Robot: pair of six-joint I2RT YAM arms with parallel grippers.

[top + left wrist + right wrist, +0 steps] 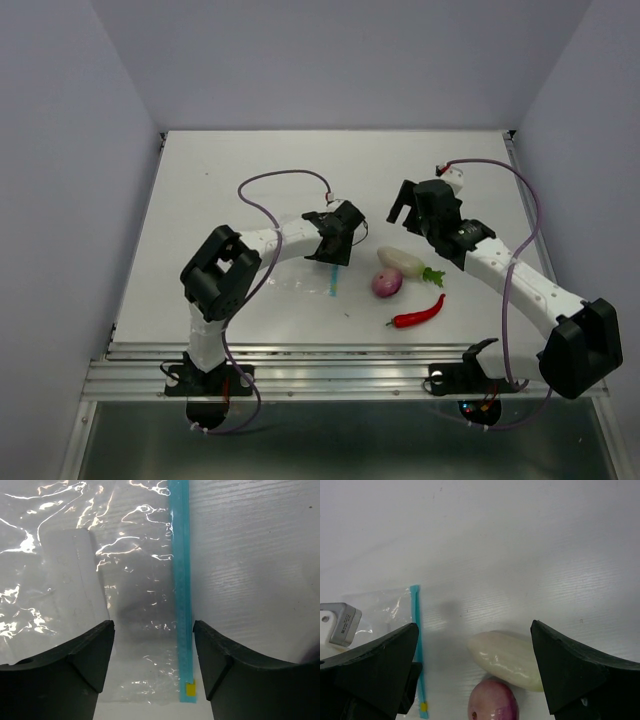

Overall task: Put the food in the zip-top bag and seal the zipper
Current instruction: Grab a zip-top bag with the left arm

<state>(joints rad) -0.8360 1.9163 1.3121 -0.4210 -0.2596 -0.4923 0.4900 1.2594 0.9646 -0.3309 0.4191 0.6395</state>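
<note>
The clear zip-top bag [308, 285] lies flat on the table, with its light-blue zipper [333, 279] along the right edge. My left gripper [336, 248] hovers just over it, open and empty. In the left wrist view the bag [135, 605] fills the space under the open gripper [153, 647], and the zipper [181, 580] runs beside the right finger. The white radish [404, 262], purple onion [387, 283] and red chili [418, 314] lie right of the bag. My right gripper [405, 207] is open and empty above and behind the radish [507, 659] and onion [492, 704].
The zipper has a small yellow slider [190, 688] at its near end. The left wrist's grey camera block [339, 625] shows at the left of the right wrist view. The white table [240, 180] is walled at the back and sides.
</note>
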